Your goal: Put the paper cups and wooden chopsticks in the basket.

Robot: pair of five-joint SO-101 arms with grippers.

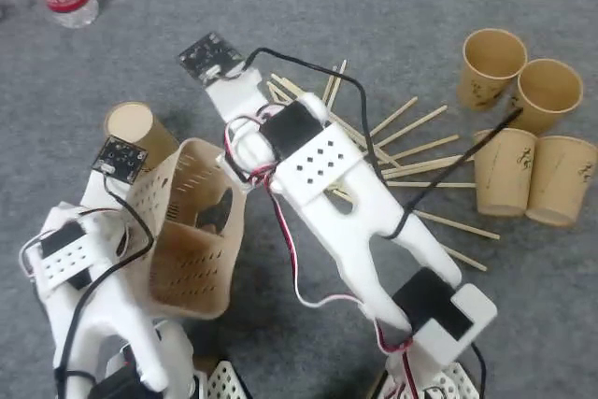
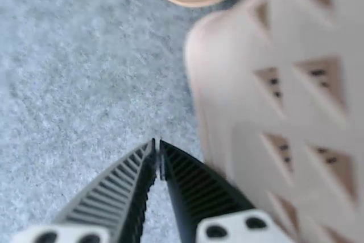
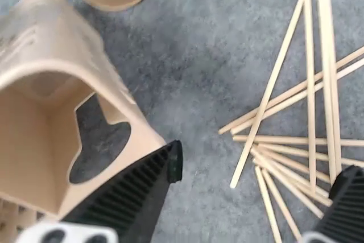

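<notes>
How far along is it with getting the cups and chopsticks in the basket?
Done: nothing, the basket looks empty. In hand: nothing; the right gripper is open near the chopsticks, the left gripper shut, empty. Left: all five cups and the chopsticks.

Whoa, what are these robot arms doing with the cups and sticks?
Two robot arms should put paper cups and chopsticks into a basket, but it looks empty. The left end effector is shut beside the basket. The right end effector is open between the basket and the scattered chopsticks. One cup sits by the basket; four more wait farther off.
</notes>
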